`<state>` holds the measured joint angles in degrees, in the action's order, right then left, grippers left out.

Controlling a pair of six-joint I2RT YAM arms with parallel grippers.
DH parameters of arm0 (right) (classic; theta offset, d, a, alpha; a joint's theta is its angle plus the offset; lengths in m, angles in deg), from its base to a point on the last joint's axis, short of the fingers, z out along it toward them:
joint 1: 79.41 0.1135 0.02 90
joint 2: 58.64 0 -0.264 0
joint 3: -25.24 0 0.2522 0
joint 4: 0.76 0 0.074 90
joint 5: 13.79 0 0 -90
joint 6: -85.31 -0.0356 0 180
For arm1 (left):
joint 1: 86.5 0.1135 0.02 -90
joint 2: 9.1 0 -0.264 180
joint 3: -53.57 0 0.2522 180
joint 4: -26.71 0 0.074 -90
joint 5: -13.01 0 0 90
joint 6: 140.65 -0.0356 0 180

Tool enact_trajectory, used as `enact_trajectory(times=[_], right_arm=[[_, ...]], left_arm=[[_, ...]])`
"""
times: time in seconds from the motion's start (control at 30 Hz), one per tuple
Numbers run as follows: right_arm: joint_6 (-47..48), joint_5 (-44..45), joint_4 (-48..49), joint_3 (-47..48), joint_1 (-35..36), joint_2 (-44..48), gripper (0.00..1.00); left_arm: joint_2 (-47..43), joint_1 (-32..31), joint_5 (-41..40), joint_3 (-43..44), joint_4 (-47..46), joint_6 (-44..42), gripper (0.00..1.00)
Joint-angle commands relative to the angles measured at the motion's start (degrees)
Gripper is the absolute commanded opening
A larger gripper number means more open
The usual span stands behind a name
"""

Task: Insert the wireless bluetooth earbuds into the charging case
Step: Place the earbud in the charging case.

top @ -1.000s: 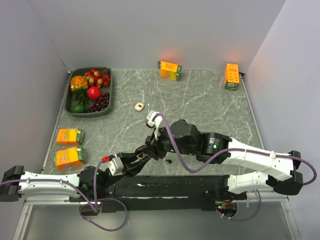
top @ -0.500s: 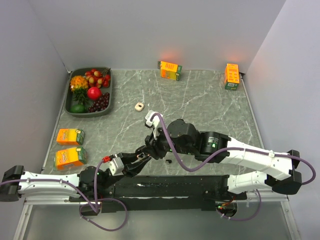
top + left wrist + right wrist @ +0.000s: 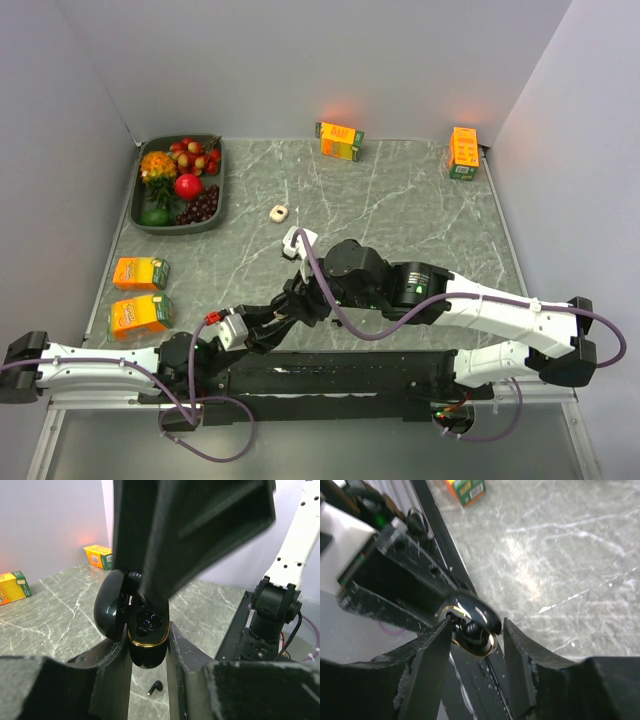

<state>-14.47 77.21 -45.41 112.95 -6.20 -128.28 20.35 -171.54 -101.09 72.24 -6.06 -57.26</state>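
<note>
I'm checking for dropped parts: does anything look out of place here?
Yes. A black earbud lies loose on the table, below the open charging case that the left gripper clamps. It belongs in the case, so it looks dropped or not yet picked up.

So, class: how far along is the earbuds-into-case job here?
Done: the left gripper holds the charging case, lid open. In hand: the right gripper, jaws apart, straddles its mouth. Left: a black earbud lies on the table; whether any sits inside is unclear.
</note>
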Motion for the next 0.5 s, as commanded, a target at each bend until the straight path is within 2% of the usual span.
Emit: enact_trajectory(times=[0.0, 0.33, 0.47], right_arm=[[-1.21, -0.04, -0.4, 1.81, 0.35, 0.48, 0.56], [-1.2, 3.13, 0.57, 3.39, 0.18, 0.83, 0.57], [-2.43, 4.89, 2.15, 2.16, -0.35, 3.9, 0.59]], left_arm=[[-0.1, 0.13, -0.69, 2.3, -4.36, 0.46, 0.01], [-0.27, 0.13, -0.69, 2.04, -4.11, 0.46, 0.01], [-1.06, 0.13, -0.86, 1.77, -3.66, 0.72, 0.01]])
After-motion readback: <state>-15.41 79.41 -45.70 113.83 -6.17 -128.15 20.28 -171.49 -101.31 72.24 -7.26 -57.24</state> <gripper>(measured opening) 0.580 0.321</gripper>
